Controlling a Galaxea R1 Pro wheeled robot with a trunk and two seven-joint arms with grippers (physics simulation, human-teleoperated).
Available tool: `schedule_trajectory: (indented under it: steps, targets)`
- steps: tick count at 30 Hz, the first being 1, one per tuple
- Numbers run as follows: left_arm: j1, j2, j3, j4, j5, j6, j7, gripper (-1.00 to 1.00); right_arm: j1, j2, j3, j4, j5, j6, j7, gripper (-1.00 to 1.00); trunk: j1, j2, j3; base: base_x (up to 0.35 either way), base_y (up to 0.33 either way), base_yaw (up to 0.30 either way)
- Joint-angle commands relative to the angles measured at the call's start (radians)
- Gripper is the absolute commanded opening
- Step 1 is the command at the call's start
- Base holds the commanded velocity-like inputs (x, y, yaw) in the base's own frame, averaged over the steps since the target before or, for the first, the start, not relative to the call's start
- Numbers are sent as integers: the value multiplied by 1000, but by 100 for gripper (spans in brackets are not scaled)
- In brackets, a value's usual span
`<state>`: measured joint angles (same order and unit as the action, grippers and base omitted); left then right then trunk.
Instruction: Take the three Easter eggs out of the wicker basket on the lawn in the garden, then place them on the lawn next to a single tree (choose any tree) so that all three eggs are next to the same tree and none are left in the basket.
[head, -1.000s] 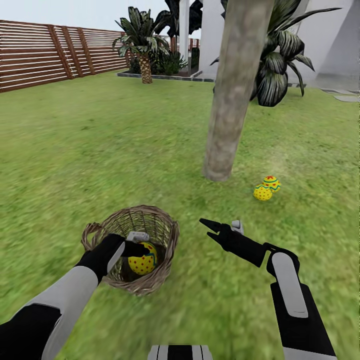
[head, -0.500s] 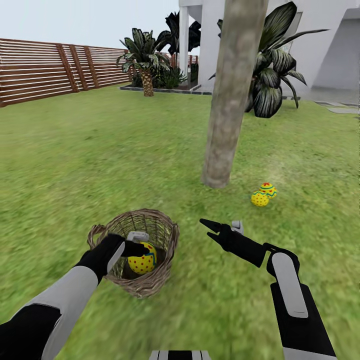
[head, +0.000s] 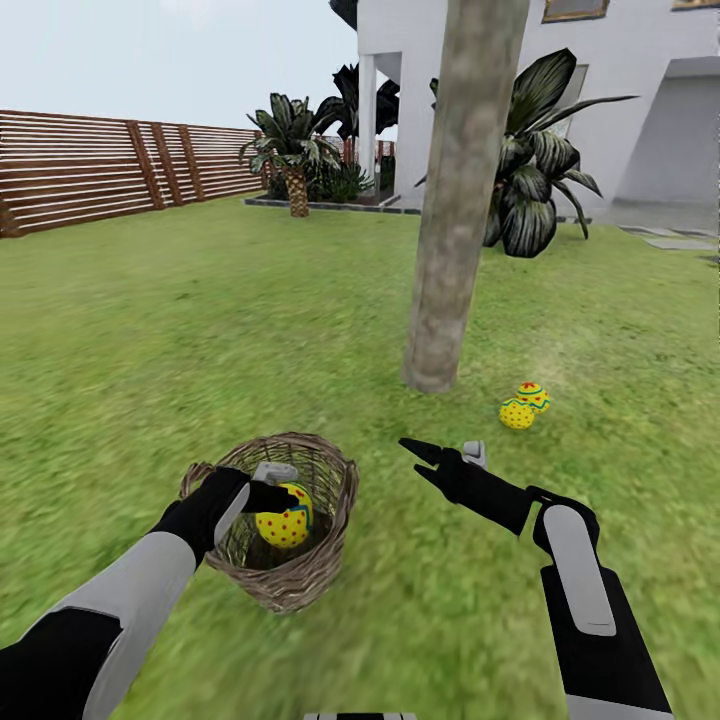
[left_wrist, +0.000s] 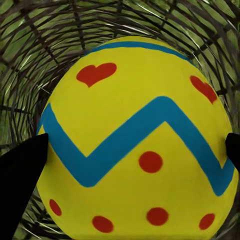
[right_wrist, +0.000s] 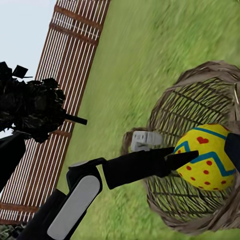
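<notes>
Since a second ago the head camera has tipped upward, so more of the white house (head: 620, 110) and sky shows and the whole scene sits lower in the picture; both arms and the egg between the left fingers keep the same places in the view, while the wicker basket (head: 300, 585) has slid slightly down and to the right relative to them.

On the left side, the left gripper (head: 283, 497) reaches into the basket from its near-left rim, and its two dark fingers are clenched on the third Easter egg (head: 285, 517). The left wrist view shows that egg (left_wrist: 135, 145) close up, yellow with a blue zigzag and red marks, a black fingertip (left_wrist: 22, 185) pressed on one flank and a second at the opposite edge, with open wicker weave behind. From the right wrist view the egg (right_wrist: 206, 157) sits inside the basket's (right_wrist: 200, 220) walls with a left finger (right_wrist: 150, 162) touching its side.

Over the lawn (head: 200, 330), the right gripper (head: 445, 458) hangs released, jaws spread and holding nothing, to the right of the basket.

Two more Easter eggs (head: 524, 405) lie touching each other on the grass, near the base of the tree (head: 450, 220) on its right. A brown slat fence (head: 100, 180) runs behind at the left
</notes>
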<state>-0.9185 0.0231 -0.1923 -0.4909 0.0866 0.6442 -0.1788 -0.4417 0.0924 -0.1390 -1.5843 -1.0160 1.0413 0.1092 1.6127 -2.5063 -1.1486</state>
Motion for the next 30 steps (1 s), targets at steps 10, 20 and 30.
schedule_trajectory:
  steps: [10,20,30]
  targets:
    - [0,1,-7,-2,8,4,2,-100,-1,1,-2,0,11,6,10,100,-5,2,38,0,0,0]
    - [0,0,-9,-2,8,5,2,-100,0,1,-2,0,11,6,10,100,-9,4,77,-110,0,0]
    - [1,0,-13,-1,8,6,33,-100,0,1,-2,1,11,6,10,100,-20,20,114,-45,0,0]
